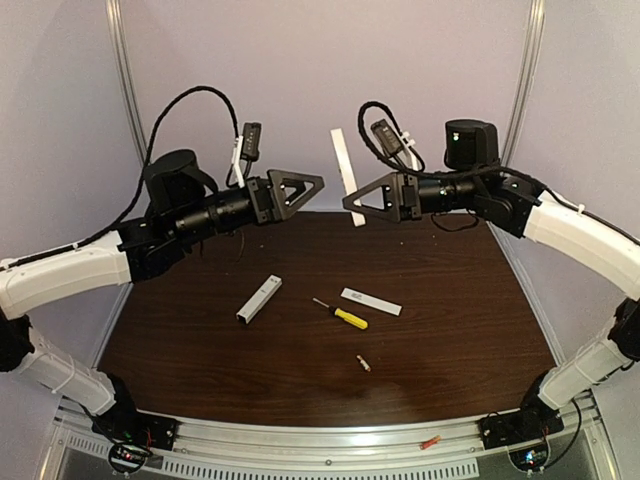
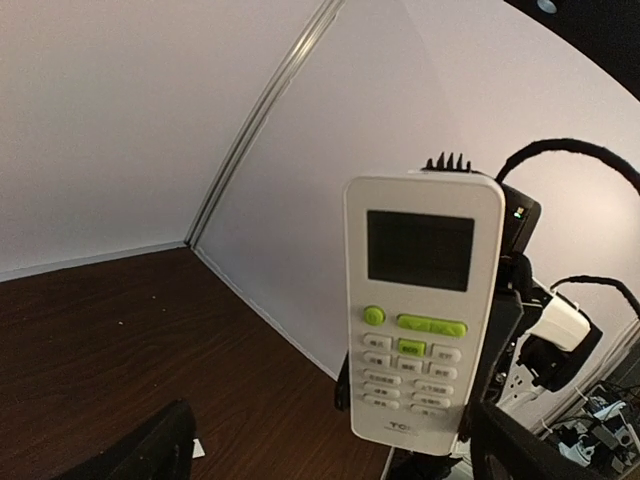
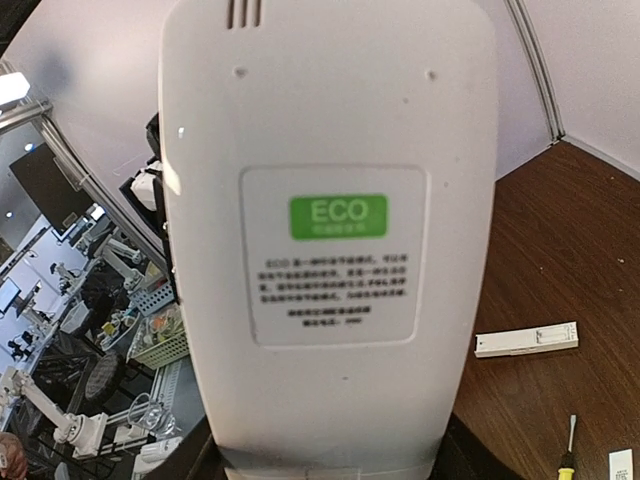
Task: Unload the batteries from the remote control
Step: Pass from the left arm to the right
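Top external: one battery (image 1: pixel 363 364), one screwdriver (image 1: pixel 340 314)

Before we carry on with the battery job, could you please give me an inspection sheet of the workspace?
Surface: dark wood-grain table, a few small things mid-table.
Job's things: remote upright in the air, in the right gripper; one battery lies toward the near edge.
Clutter: cover flat on the table; screwdriver beside it; white bar further left.
Grippers: left gripper open, apart from the remote; right gripper shut on the remote.
Cables: black cables loop above both wrists, off the table.
Surroundings: pale walls; metal rail with a small red bit.
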Available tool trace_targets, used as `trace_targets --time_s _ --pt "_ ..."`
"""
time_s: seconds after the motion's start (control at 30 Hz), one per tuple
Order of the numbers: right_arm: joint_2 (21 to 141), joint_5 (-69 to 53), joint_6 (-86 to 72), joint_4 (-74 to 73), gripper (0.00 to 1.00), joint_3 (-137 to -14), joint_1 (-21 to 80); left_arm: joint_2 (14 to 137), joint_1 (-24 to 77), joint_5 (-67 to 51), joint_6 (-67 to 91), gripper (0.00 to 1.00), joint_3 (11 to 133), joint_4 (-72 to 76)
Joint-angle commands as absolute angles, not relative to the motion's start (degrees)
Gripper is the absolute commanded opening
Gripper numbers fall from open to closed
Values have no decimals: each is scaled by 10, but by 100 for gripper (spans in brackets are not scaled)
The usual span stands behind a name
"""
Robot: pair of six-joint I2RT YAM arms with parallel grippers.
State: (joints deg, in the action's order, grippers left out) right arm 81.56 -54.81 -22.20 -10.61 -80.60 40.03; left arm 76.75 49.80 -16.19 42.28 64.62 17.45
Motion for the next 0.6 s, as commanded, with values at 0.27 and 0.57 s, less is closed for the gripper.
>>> trace_targets --time_s 0.27,0.57 --pt "865 -416 -50 -322 0 -890 395 676 493 155 362 97 652 -200" --pt "878 -261 31 -406 0 -890 426 689 425 21 394 97 683 -368"
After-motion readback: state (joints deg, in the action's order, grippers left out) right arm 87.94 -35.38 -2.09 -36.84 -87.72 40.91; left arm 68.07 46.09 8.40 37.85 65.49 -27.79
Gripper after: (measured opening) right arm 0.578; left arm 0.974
